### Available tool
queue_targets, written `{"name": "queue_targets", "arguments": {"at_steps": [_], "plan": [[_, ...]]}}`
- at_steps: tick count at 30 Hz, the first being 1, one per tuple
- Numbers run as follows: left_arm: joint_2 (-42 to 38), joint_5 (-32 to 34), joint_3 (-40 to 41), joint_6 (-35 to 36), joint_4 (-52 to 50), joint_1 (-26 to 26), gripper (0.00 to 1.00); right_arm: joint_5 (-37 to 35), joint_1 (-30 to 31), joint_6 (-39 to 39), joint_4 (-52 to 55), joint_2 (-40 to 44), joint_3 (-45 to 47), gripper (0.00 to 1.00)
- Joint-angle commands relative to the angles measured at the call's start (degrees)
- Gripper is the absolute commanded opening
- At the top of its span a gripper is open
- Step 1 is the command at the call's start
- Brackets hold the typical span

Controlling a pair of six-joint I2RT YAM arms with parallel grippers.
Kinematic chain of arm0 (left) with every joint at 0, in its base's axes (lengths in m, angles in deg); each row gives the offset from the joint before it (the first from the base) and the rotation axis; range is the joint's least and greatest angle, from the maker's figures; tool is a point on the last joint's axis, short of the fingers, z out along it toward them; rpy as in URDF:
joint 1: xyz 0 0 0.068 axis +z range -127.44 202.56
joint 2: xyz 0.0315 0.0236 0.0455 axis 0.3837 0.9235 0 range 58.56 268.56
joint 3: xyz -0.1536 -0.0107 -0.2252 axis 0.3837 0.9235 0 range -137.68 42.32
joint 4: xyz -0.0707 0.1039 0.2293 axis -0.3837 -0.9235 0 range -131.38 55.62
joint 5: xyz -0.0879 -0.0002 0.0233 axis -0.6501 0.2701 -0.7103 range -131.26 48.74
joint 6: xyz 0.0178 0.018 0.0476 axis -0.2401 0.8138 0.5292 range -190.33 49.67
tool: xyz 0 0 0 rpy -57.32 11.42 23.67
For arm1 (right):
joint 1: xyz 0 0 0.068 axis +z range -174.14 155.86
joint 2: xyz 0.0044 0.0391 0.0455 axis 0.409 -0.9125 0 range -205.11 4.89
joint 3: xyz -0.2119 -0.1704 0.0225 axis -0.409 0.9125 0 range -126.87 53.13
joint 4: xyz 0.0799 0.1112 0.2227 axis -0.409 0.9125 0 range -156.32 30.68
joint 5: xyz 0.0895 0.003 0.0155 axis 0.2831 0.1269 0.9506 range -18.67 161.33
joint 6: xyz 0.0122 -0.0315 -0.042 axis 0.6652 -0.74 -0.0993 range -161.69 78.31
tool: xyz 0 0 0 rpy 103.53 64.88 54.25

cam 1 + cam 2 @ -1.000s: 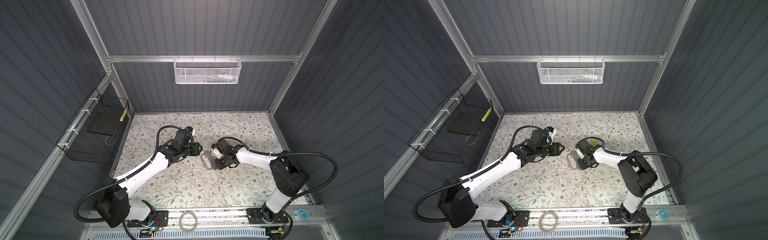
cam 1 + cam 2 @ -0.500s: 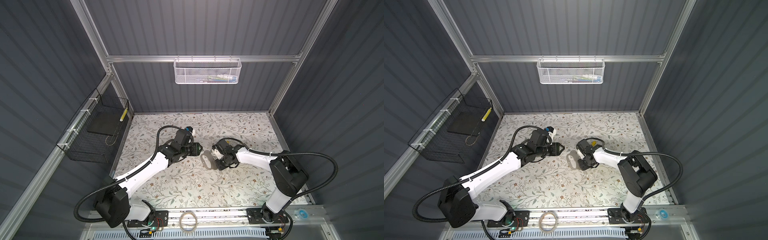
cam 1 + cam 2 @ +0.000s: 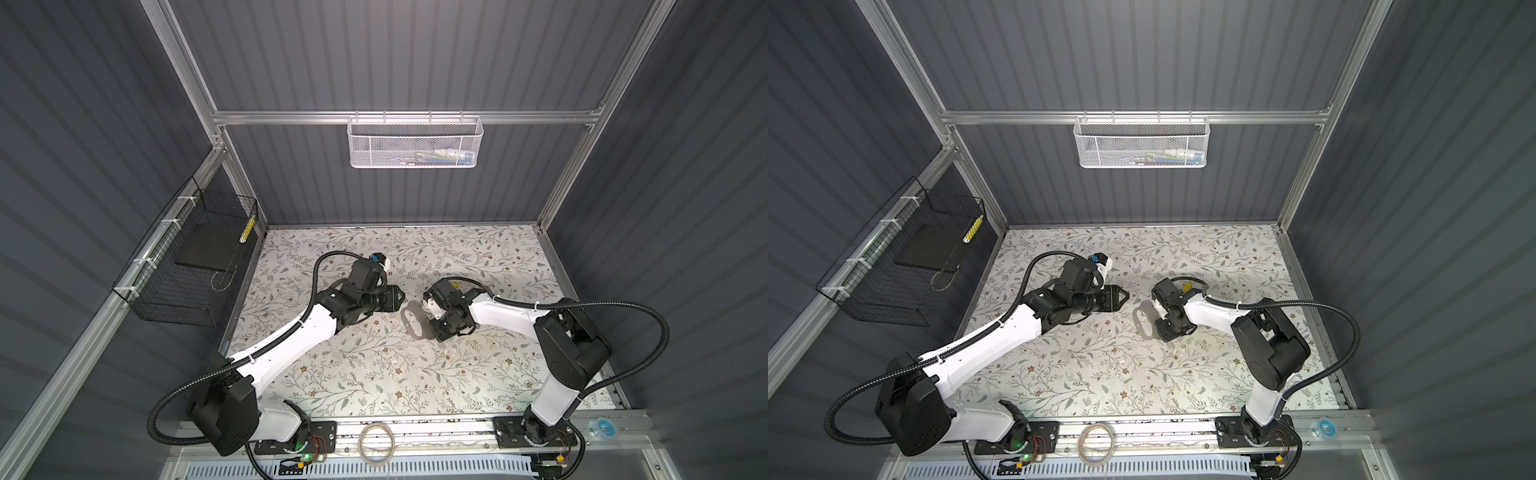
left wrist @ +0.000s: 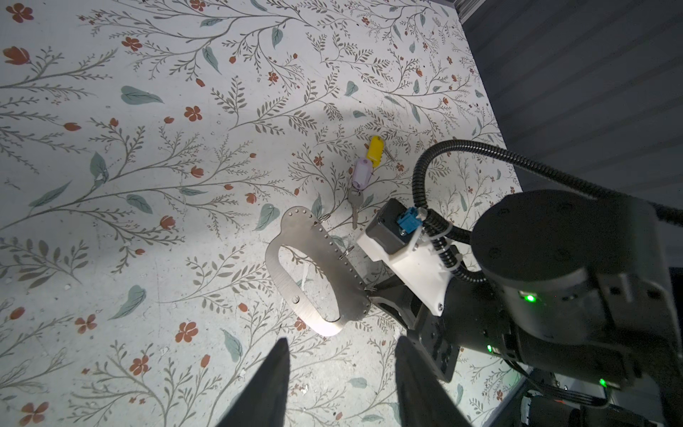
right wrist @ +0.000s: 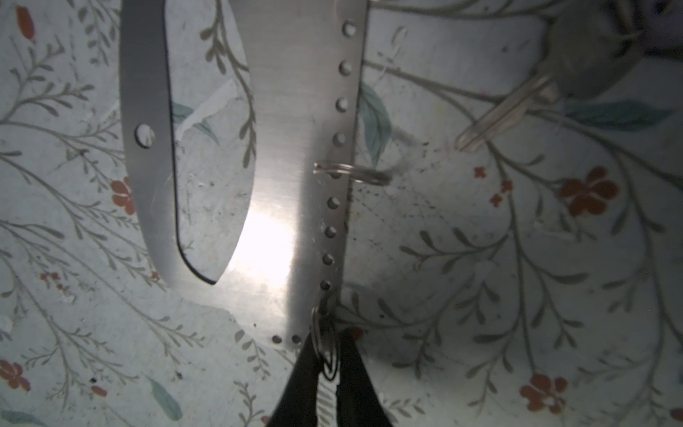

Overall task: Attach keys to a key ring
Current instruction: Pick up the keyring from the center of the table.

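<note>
The key ring (image 4: 298, 226), a flat grey metal oval with a row of holes along one edge, lies on the floral table between my arms (image 3: 405, 322). Small wire rings hang in some of its holes. My right gripper (image 5: 327, 344) is shut on one small wire ring (image 5: 325, 332) at the key ring's (image 5: 281, 148) end. The keys lie beyond it, touching: one with a yellow cover (image 4: 375, 151), one with a lilac cover (image 4: 361, 173), its metal blade (image 5: 517, 107) pointing at the ring. My left gripper (image 4: 340, 369) hovers open and empty, just short of the ring.
A tan tape roll (image 3: 376, 444) lies on the front rail, with a small blue spool (image 3: 602, 424) at its right end. A white mesh basket (image 3: 415, 143) hangs on the back wall. A black wire basket (image 3: 195, 266) hangs on the left wall.
My right gripper's jaws have narrowed onto the small wire ring. Both arms stay where they were.
</note>
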Motion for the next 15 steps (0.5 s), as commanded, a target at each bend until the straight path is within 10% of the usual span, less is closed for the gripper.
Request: {"name": "queue_targets", "arguments": {"at_steps": [1,15], "plan": [[-1.4,0.2,-0.8,1.4,-1.4,-0.4,0.48,-0.4,0.1,0.3,1.6,-0.5,-1.1,0.09],[-2.7,-3.7,-7.4,5.3,-4.2,-0.4,0.46,3.3,0.2,-9.0,3.9,18.9,-7.4,0.0]]}}
